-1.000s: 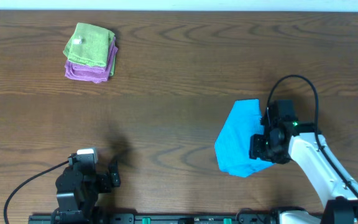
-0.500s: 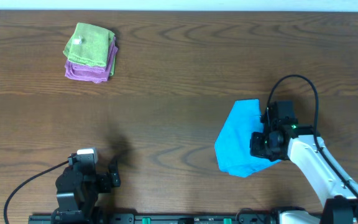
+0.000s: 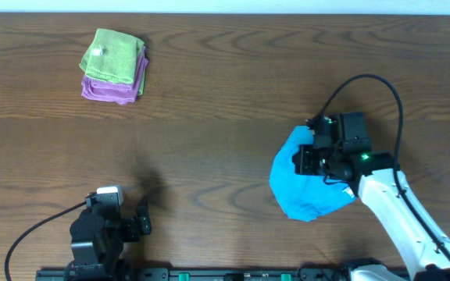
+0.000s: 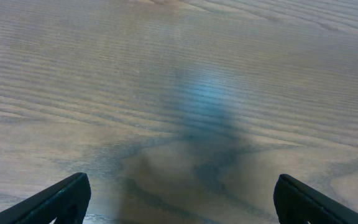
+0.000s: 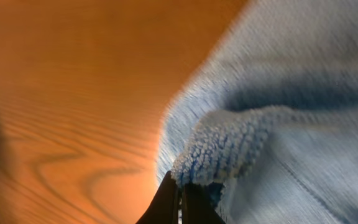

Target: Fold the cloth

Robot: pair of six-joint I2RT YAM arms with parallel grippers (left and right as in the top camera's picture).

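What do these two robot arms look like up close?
The right arm is a white tube ending in a boxy black right gripper, with a small green light and a looping black cable. The left arm is black, with a pale block on top; its left gripper has slim dark fingers.

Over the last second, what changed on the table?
The right gripper, shut on a pinch of the blue cloth, moved from the cloth's right edge leftward and away from the base, pulling that edge over the cloth. Unchanged: the left gripper is parked open, and the green cloth sits on the purple cloth.
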